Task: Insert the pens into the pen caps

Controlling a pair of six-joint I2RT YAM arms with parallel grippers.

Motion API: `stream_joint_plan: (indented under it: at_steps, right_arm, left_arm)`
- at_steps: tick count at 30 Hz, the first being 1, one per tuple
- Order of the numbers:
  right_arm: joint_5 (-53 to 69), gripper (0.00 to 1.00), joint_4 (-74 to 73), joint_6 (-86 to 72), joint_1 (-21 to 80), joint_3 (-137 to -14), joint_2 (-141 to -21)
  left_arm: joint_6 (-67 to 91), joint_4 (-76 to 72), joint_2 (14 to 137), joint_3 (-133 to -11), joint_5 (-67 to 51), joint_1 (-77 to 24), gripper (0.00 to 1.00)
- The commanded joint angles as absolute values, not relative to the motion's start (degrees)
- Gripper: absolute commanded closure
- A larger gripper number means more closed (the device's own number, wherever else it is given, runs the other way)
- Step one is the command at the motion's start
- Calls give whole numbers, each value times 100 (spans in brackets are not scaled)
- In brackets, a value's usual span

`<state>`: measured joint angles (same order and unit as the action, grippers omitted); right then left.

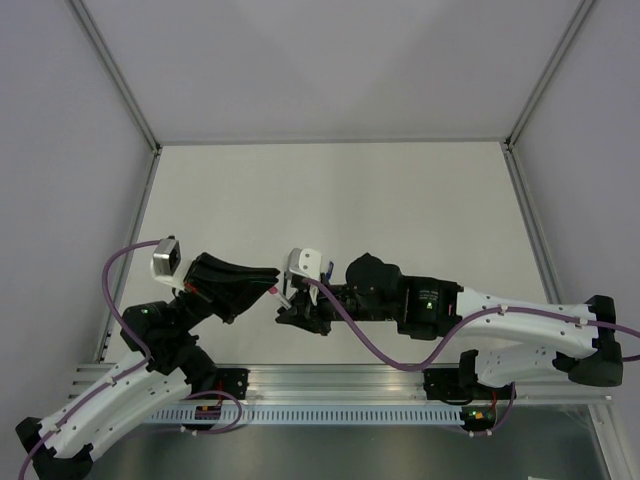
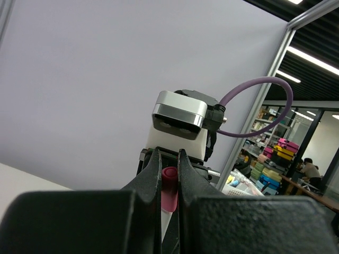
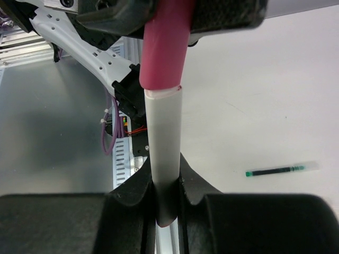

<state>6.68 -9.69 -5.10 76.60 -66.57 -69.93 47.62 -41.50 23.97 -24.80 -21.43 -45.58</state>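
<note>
A red pen cap [image 2: 169,188] is pinched between the jaws of my left gripper [image 2: 169,159], which is shut on it. A white pen [image 3: 163,143] stands in my right gripper [image 3: 168,182], shut on its barrel. The pen's upper end meets the mouth of the red cap [image 3: 165,47], and both lie in one line. In the top view the two grippers face each other tip to tip above the table's near edge, left gripper [image 1: 268,290] and right gripper [image 1: 288,300], with the cap [image 1: 274,291] between them. A dark green pen [image 3: 275,170] lies flat on the table.
The pale table [image 1: 400,200] is bounded by grey walls and metal frame posts. A metal rail [image 1: 340,385] carrying both arm bases runs along the near edge. Purple cables [image 1: 370,345] loop off both wrists.
</note>
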Motion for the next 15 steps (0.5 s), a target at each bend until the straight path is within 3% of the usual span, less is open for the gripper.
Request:
stream_joint_plan:
  at_steps: [1, 15]
  right_arm:
    - [-158, 100, 1055, -272, 7435, -7664, -6759]
    - [-53, 100, 774, -1010, 7225, -7980, -6846]
  left_arm:
    - [4668, -2214, 2540, -2118, -3331, -4676, 98]
    - [3990, -3111, 2619, -1591, -4086, -4684, 98]
